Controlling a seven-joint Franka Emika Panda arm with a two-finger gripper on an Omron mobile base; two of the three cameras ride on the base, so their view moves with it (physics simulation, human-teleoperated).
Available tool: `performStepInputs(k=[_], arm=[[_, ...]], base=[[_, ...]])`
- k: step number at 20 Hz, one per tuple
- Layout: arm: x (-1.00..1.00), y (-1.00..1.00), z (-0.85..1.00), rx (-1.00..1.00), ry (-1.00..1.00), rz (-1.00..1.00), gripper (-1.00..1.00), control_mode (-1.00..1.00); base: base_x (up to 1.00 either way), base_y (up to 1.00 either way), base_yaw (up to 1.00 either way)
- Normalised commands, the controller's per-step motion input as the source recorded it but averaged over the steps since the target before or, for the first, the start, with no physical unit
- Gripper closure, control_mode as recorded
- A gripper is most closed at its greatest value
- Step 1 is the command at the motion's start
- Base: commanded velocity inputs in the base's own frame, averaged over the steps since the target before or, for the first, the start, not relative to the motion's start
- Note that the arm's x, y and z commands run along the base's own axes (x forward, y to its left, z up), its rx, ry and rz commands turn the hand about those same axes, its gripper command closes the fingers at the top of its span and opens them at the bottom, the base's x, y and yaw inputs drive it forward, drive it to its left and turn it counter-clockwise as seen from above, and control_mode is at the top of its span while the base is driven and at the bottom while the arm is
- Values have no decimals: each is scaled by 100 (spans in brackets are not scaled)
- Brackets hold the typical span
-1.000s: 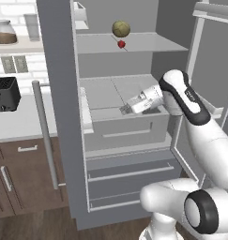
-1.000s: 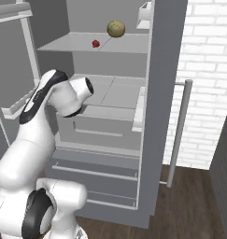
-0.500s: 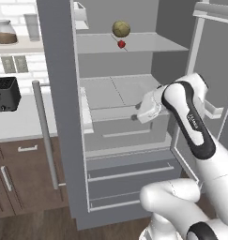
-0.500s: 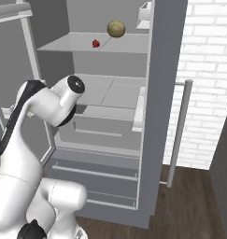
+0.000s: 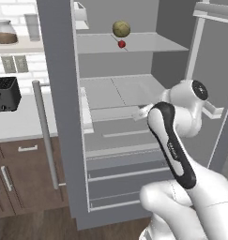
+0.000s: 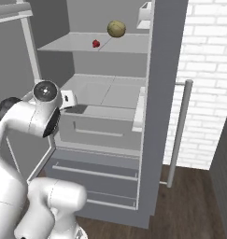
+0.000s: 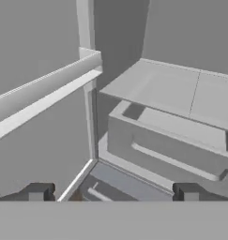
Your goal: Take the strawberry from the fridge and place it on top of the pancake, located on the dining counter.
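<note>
- The strawberry (image 5: pixel 121 44) lies on the upper shelf (image 5: pixel 143 43) of the open fridge (image 5: pixel 59 93), just in front of an olive-green round fruit (image 5: pixel 121 28); in the right base view the berry (image 6: pixel 96 43) sits left of the fruit (image 6: pixel 116 29)
- The hand (image 7: pixel 113 191) has its fingers (image 7: pixel 38 191) wide apart, holding nothing; it faces the drawers (image 7: pixel 167 150) below the middle shelf (image 7: pixel 181 89)
- A toaster (image 5: pixel 5 93) stands on the pale counter (image 5: pixel 21 124) left of the fridge
</note>
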Motion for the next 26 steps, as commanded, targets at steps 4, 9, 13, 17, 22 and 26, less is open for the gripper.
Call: performStepInputs(k=[4, 9, 13, 17, 22, 26], arm=[[0, -34, 32, 8, 5, -54, -100, -100], [-8, -39, 26, 17, 12, -43, -100, -100], [-4, -31, 9, 9, 12, -37, -100, -100], [0, -2, 1, 7, 17, -17, -100, -100], [-31, -1, 3, 9, 8, 9, -100, -100], [-62, 0, 2, 6, 2, 8, -100, -100]], base=[[0, 0, 0], [0, 0, 0], [0, 0, 0], [0, 0, 0], [0, 0, 0], [0, 0, 0]])
